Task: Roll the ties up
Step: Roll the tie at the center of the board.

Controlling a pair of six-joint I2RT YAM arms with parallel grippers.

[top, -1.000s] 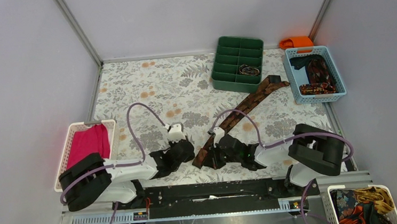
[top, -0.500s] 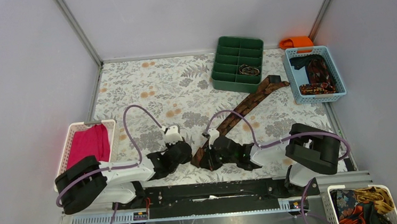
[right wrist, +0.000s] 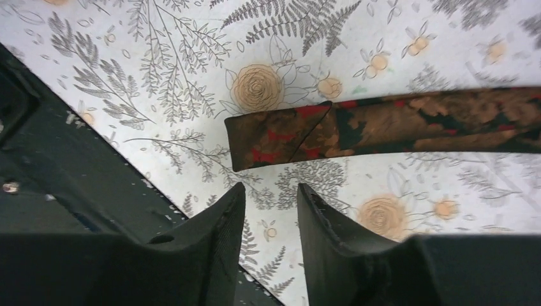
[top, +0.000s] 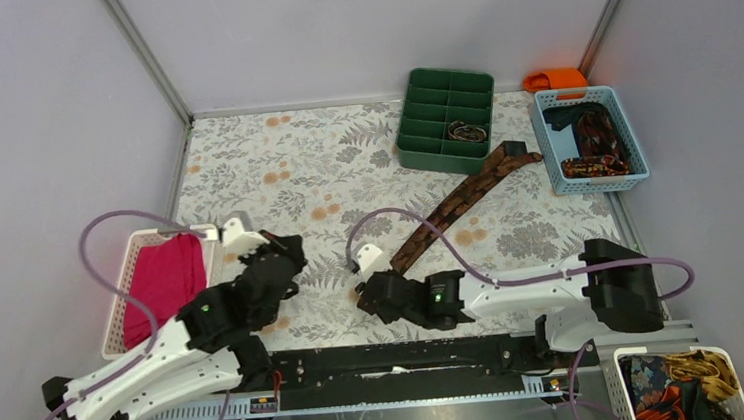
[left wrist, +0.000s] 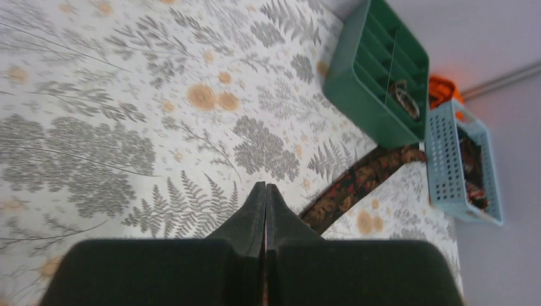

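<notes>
I am holding my right gripper [right wrist: 271, 191] low in frame, jaws apart and empty. The tie [right wrist: 383, 124] is lying flat across centre, its end just above the jaws. My left gripper [left wrist: 265, 191] is sitting pressed together (holding nothing). Risk: closing short, I'd be pinching tablecloth [right wrist: 383, 38] instead.

Left gripper [left wrist: 265, 188] hovers over the floral bench [left wrist: 127, 95], jaws pressed flat together with nothing between them. Just right of its tips, a brown patterned tie [left wrist: 357, 189] runs diagonally toward the green divided tray [left wrist: 357, 95] at the far edge, with the blue basket [left wrist: 446, 166] beside it.
</notes>
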